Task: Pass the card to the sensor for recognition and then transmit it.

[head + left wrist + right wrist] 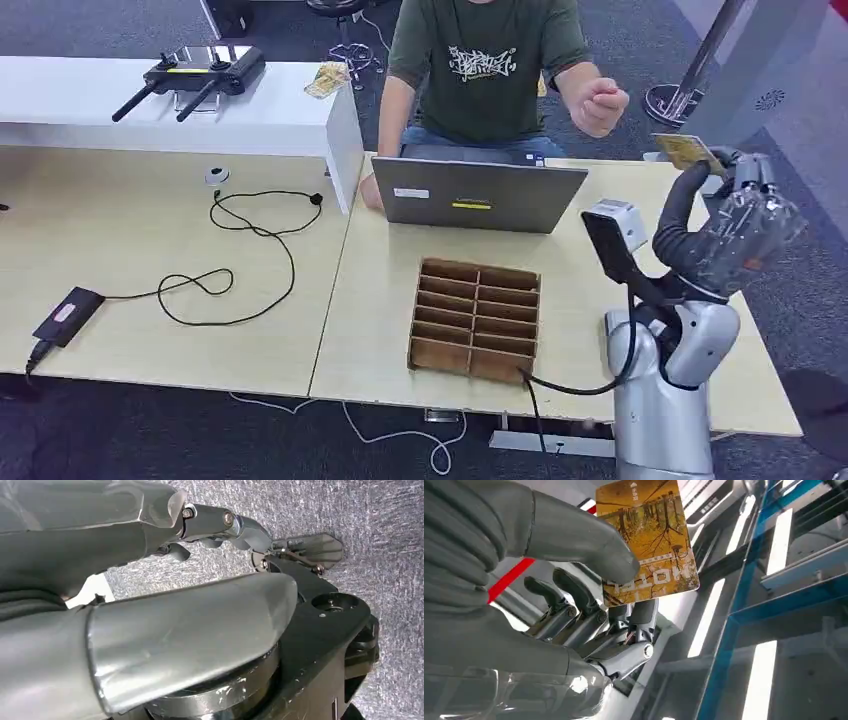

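Above the table's right end, my right hand pinches the yellow card.
Thumb presses its printed face against my darker fingers, card raised near a person's fist. Below sit the laptop and cardboard tray. My left hand hangs over grey carpet; I cannot tell its grip.

Table: divided box at centre frame; laptop just behind it. Person behind the laptop, top centre. Right hand at right edge, raised above the table, card pinched at its top. Cable and adapter at left; remote controller on the shelf, upper left.
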Tool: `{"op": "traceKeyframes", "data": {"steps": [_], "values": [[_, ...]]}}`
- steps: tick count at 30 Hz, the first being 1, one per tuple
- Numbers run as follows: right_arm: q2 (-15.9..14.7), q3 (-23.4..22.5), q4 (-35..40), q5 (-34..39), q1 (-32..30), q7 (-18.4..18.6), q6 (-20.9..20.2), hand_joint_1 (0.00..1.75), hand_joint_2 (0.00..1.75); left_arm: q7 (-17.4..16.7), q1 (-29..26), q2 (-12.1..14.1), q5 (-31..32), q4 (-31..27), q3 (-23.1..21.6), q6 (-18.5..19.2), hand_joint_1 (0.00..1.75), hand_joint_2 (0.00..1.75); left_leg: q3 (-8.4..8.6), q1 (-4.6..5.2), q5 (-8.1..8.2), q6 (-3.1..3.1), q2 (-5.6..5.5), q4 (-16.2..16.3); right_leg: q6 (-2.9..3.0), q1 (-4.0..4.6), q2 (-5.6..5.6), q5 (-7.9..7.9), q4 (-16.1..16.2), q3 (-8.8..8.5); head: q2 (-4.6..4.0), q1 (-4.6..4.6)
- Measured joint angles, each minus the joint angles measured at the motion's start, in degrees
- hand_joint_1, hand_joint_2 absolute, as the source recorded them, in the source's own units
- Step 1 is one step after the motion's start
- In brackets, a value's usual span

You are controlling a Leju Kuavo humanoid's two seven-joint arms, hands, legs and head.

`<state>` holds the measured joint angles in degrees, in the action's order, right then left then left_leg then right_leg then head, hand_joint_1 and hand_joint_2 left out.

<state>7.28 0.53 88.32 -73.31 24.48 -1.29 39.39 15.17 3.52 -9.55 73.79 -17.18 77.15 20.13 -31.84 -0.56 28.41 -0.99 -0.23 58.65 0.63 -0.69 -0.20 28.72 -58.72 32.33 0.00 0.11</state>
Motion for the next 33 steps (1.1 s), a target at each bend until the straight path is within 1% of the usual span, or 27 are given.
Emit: {"op": "traceKeyframes", "data": {"steps": [5,8,19,24,30,31,33], "values": [[-0.85,5.31,-4.46,-1.92,4.68,2.69,-0.50,1.75,1.75,0.33,0.01,0.39,0.61,0.42,-0.48,0.00,0.00,0.00,0.01,0.00,-0.01,-0.01,0.00,0.00,0.02,0.00,0.01,-0.02,-0.01,0.00,0.00,-0.02],[-1.09,7.95,-7.20,-4.12,7.23,3.93,-1.84,1.75,1.75,0.35,0.01,0.68,1.11,0.66,-0.87,0.00,0.00,0.00,0.00,0.00,-0.03,-0.04,-0.01,0.00,0.03,0.00,0.00,-0.02,-0.01,0.00,0.00,-0.02],[-1.49,14.55,-17.63,-14.38,15.48,8.45,-6.43,1.75,1.75,0.46,0.35,1.66,2.89,2.03,-2.34,0.02,0.00,0.00,0.01,-0.01,-0.06,-0.02,-0.02,0.00,0.04,0.01,-0.02,-0.03,-0.01,0.00,0.00,-0.02],[-1.51,16.06,-22.75,-14.84,18.91,10.27,-7.28,1.75,1.75,0.44,0.48,1.88,3.17,2.34,-2.65,0.00,0.00,0.00,0.00,-0.01,-0.06,-0.03,-0.01,0.00,0.03,0.01,0.01,-0.04,-0.02,0.00,0.00,0.00],[-1.57,18.99,-30.26,-14.84,23.11,13.11,-8.24,1.75,1.75,0.28,0.68,2.17,3.32,2.78,-3.32,0.00,0.00,0.00,0.01,-0.01,-0.06,-0.03,-0.02,0.00,0.03,0.01,-0.01,-0.04,-0.02,0.01,0.00,0.00],[-1.57,19.25,-31.06,-14.86,23.49,13.26,-8.26,1.75,1.75,-0.07,0.69,2.19,3.23,2.78,-3.32,0.00,0.00,0.00,0.00,-0.01,-0.06,-0.03,-0.02,0.00,0.04,0.01,-0.01,-0.04,-0.02,0.00,0.00,-0.02],[-1.57,20.08,-32.65,-14.84,24.25,14.62,-8.28,1.75,1.75,-5.74,0.69,2.73,0.69,2.78,-3.28,0.00,0.00,0.00,0.01,-0.02,-0.06,-0.03,-0.02,0.00,0.04,0.02,0.00,-0.04,-0.03,0.00,0.00,-0.02]]}}
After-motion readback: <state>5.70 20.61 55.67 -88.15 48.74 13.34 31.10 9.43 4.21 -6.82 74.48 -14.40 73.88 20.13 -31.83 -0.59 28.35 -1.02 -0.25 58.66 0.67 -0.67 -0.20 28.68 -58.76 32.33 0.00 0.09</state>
